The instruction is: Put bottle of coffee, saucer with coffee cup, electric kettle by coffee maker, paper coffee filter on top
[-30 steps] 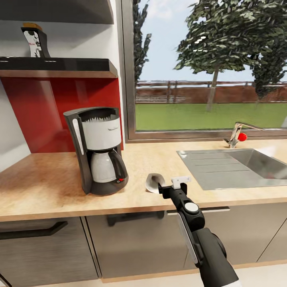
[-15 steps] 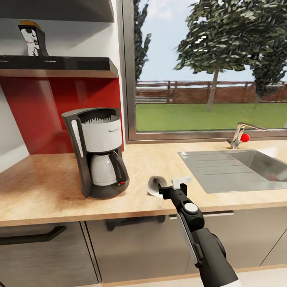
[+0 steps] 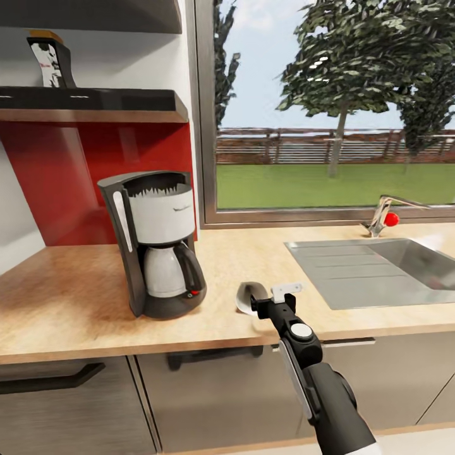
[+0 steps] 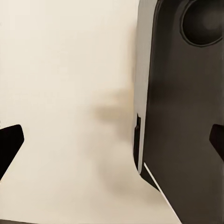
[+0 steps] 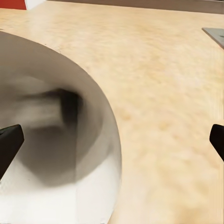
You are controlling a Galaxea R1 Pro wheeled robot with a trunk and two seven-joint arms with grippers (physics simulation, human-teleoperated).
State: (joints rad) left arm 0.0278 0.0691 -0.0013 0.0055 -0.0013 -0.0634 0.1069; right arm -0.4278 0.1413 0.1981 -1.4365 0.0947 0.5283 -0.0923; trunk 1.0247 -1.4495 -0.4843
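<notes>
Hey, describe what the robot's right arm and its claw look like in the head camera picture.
The right arm is glossy black with a rounded casing, a pale grey strip along its side and a round white-grey disc on top near the wrist. A small white bracket sits above the black right claw.

Right arm reaches forward from low in the head view, black forearm angled up and left, wrist roughly level. Right pincer [image 3: 253, 302] has its fingers spread wide, tips at both edges of the right wrist view. Left pincer [image 4: 112, 140] fingers likewise spread, dark tips [image 4: 9, 140] at the frame edges.
</notes>
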